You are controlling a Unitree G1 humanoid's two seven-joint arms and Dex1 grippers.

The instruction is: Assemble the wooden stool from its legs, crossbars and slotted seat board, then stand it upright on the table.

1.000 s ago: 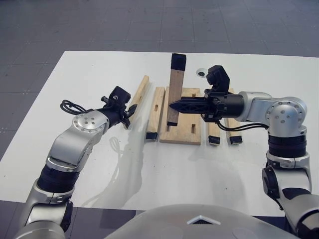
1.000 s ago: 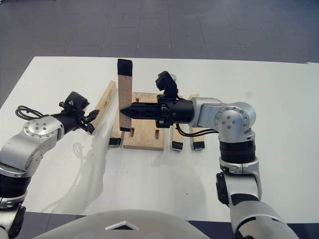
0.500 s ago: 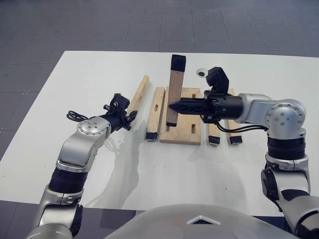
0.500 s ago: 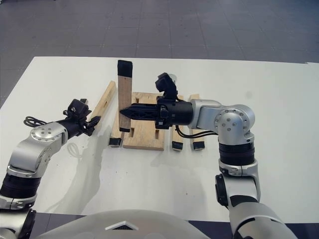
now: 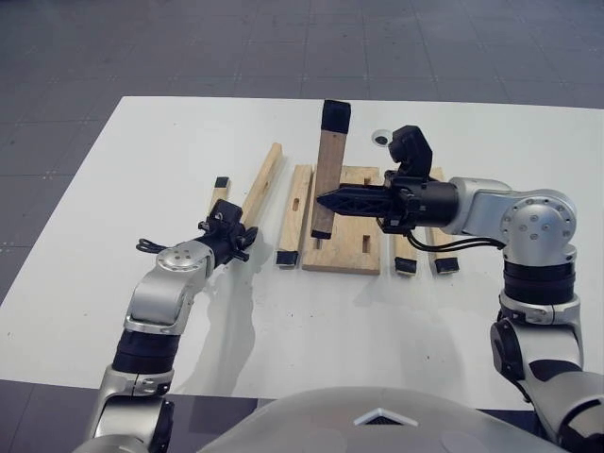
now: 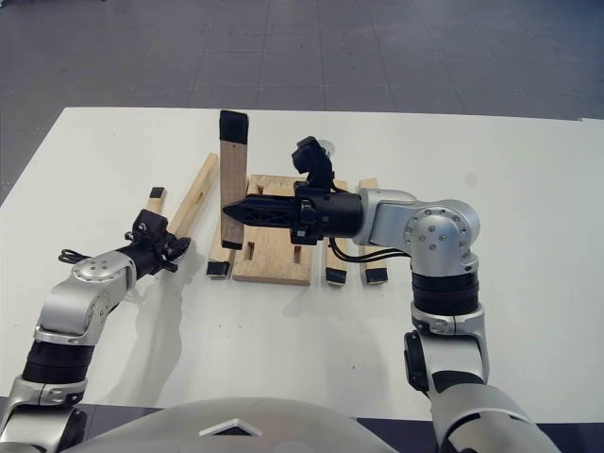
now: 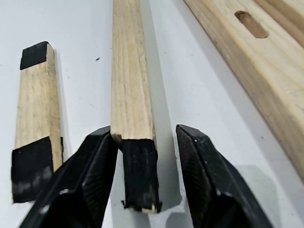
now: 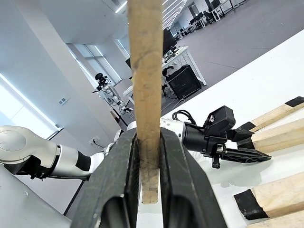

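Note:
The slotted seat board (image 5: 347, 238) lies flat at the table's middle. My right gripper (image 5: 326, 201) is shut on a black-capped wooden leg (image 5: 329, 170), holding it upright over the board's left edge; its fingers (image 8: 124, 166) clamp the leg's (image 8: 146, 95) lower part. My left gripper (image 5: 241, 243) sits low on the table at the near end of a long leg (image 5: 260, 182) lying left of the board. It is open, and its fingers (image 7: 90, 175) straddle that leg's black-tipped end (image 7: 140, 183) with a gap on each side.
A short black-ended piece (image 5: 219, 192) lies left of the long leg. A slotted bar (image 5: 295, 212) lies between that leg and the board. Two more black-tipped pieces (image 5: 406, 257) lie right of the board. A small white disc (image 5: 381, 138) sits farther back.
My left arm has dropped and drawn back toward the table's near side, bringing its gripper down around the long leg's near end and uncovering the short piece. The right arm has kept still.

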